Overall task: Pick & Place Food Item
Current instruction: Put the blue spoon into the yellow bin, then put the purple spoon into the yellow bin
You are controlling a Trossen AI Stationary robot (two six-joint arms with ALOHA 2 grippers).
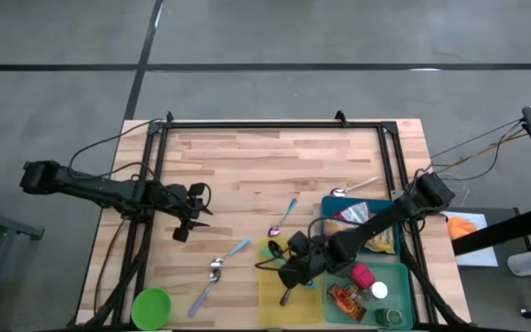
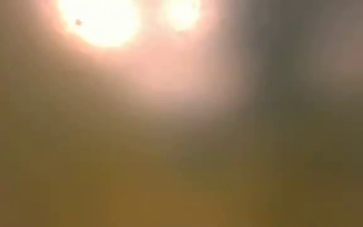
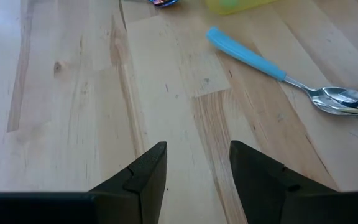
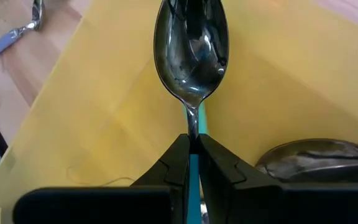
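My right gripper (image 4: 193,140) is shut on a metal spoon (image 4: 191,50) with a teal handle, over the yellow tray (image 1: 270,300) at the table's near edge. A second spoon's bowl (image 4: 316,155) lies in that tray. A snack bag (image 1: 369,228) lies in the teal tray (image 1: 328,205) behind it. The green tray (image 1: 404,277) to the right holds bottles and jars. My left gripper (image 3: 197,162) hangs open over bare wood at the table's left, with a blue-handled spoon (image 3: 278,68) lying ahead of it. The low view is a blur and shows nothing. My right gripper pinches the spoon at its thin neck (image 4: 193,124), just behind the bowl, between the two fingertips. The fingers slant down from the table's right and lie along the spoon. The bowl sticks out ahead of them over the yellow tray; whether it touches the tray does not show.
More spoons lie loose on the wood: two at the near left (image 1: 212,277), a teal one (image 1: 289,210) mid-table, one at the far right (image 1: 353,187). A green bowl (image 1: 151,307) sits at the near left corner. Black rails (image 1: 275,124) frame the table.
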